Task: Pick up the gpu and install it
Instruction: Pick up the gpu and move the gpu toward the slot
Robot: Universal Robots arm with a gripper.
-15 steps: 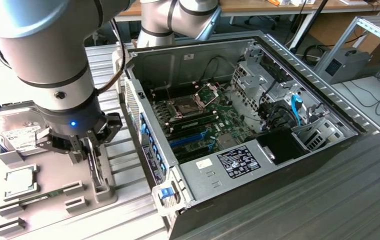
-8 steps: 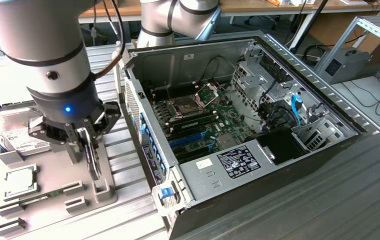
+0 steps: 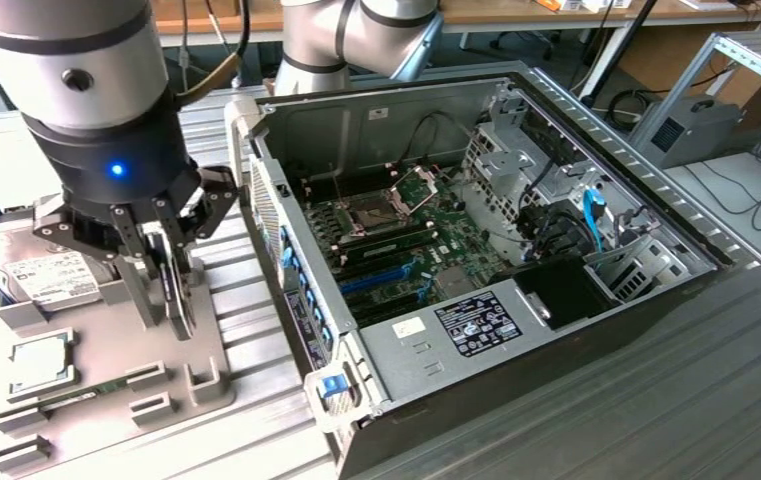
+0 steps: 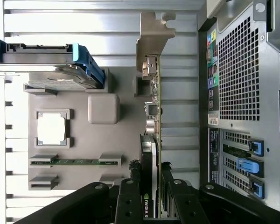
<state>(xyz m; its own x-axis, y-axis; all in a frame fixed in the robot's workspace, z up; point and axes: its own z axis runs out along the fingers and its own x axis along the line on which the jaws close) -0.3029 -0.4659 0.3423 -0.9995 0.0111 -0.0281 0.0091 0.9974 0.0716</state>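
**DESK:** What sat at nine o'clock in the exterior view?

**PHOTOGRAPHER:** A silver hard drive [image 3: 49, 275] lay in a grey parts tray [image 3: 207, 372] on the ribbed worktop [image 3: 273, 440]. A processor chip [image 3: 40, 362] and a slim RAM stick [image 3: 80, 393] were down toward seven o'clock.

**DESK:** And the arm?

**PHOTOGRAPHER:** Next along, toward the centre, the gripper [image 3: 167, 300] pointed straight down over the tray. Its jaws were narrowed to a small gap and pressed on both faces of the gpu [image 4: 156, 122]. The card stood on edge at the tray, close beside the case's outer wall. Whether it had cleared its holder could not be told.

**DESK:** How would the card handle?

**PHOTOGRAPHER:** By its look it was light and stiff, but fragile. It was a thin green board with bare components, a dark cooler [image 4: 148, 154] on one face and a pale metal bracket [image 4: 151, 37] at the far end. The hold, across the cooler and the board's back near one end, seemed sound. The small parts looked like places to avoid, and so off-centre a grip could let the long card tilt.

**DESK:** And at three o'clock?

**PHOTOGRAPHER:** The open computer case [image 3: 414, 350] lay on its side with its motherboard [image 3: 394, 250] exposed. The card was not yet installed.
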